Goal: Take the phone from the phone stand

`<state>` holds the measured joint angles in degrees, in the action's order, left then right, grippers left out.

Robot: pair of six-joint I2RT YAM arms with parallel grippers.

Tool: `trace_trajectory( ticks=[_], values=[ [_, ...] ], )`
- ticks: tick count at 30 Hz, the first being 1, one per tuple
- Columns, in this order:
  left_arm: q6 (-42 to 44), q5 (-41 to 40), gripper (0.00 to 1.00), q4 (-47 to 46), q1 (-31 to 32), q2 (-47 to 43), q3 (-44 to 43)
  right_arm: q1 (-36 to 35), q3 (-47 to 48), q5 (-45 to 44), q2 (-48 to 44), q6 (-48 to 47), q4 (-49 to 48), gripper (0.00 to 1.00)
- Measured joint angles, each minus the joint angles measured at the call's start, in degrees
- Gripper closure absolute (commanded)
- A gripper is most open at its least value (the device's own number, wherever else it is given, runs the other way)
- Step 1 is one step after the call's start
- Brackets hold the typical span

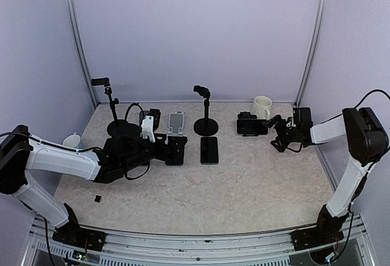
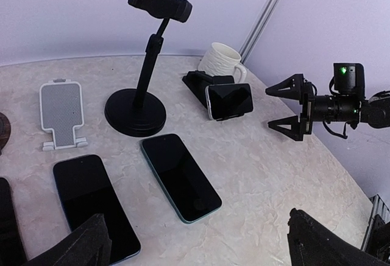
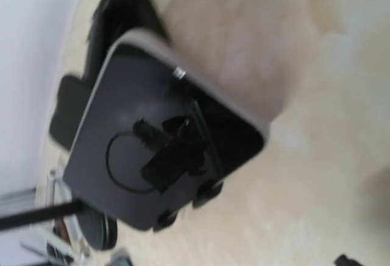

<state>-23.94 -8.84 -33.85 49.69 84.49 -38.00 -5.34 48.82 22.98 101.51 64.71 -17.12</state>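
my right pincer [image 2: 292, 109] spread wide | flat black phone [image 2: 230, 100] just left, leaning on small black stand [image 2: 196, 82] | left pincer [image 1: 175, 151] spread too

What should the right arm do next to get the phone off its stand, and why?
Probably ease the right gripper forward around the phone: its jaws are open, short of the phone, which leans in the black stand.

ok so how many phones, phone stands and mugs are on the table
phones: 4 (left flat phone, middle flat phone, right flat phone, propped phone)
stands: 4 (left tall stand, middle tall stand, white stand, low black stand)
mugs: 2 (back mug, left mug)
total: 10
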Motion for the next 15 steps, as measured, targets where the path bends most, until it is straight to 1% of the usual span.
trace_trajectory(
  ticks=[6, 15],
  values=[
    [-0.09, -0.26, 0.01, -0.07, 0.0, 0.22, 0.0, -0.81, 5.11, -4.26, 1.84, 7.37, 4.48, 0.0],
    [-0.11, -0.59, 0.01, -0.81, 0.0, 0.22, 0.02, -1.81, 11.28, -6.27, 8.22, 14.32, 8.04, 0.0]
  ],
)
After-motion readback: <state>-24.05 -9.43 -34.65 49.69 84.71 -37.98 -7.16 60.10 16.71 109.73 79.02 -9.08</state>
